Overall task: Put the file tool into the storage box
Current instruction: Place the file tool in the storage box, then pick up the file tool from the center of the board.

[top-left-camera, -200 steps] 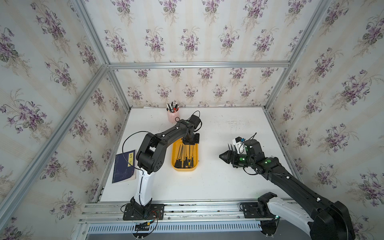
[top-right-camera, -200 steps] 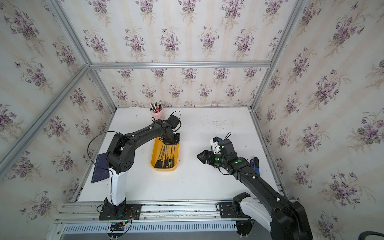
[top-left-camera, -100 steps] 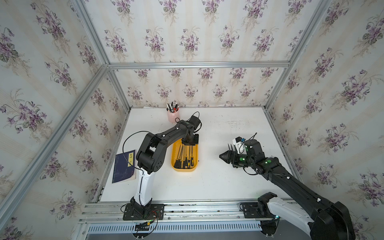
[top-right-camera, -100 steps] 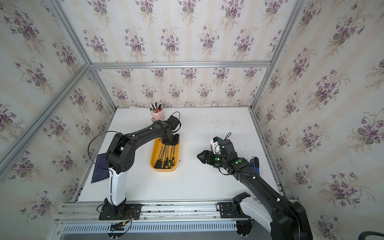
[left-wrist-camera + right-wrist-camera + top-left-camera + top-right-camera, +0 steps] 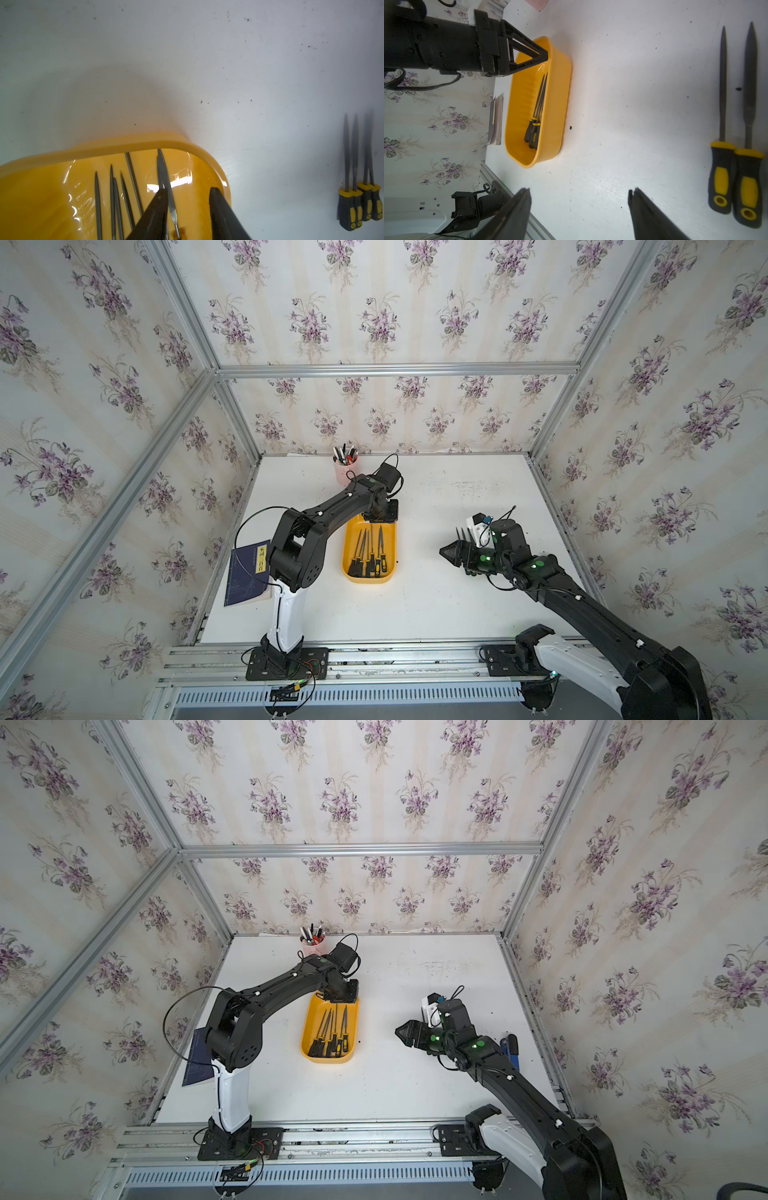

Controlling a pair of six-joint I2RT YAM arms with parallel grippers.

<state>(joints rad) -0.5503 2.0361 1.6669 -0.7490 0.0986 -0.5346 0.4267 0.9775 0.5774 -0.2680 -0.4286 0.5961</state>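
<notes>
**One more file in the box, four left to go**

The left end effector (image 5: pixel 188 190) hung over one end of the storage box (image 5: pixel 124 143), jaws spread. A flat file (image 5: pixel 166 182) lay on the box floor just below it, beside one finger (image 5: pixel 158 205) and apart from the other, so it looked dropped rather than pinched. Several more files (image 5: pixel 368 547) lay alongside it in the box.

The right end effector (image 5: pixel 579 190) hovered above the worktop (image 5: pixel 436 605), jaws wide and holding nothing. Four files (image 5: pixel 351 207) lay on the worktop just beside it, well apart from the box. By that count the task was over halfway done, with those four to carry across.
</notes>
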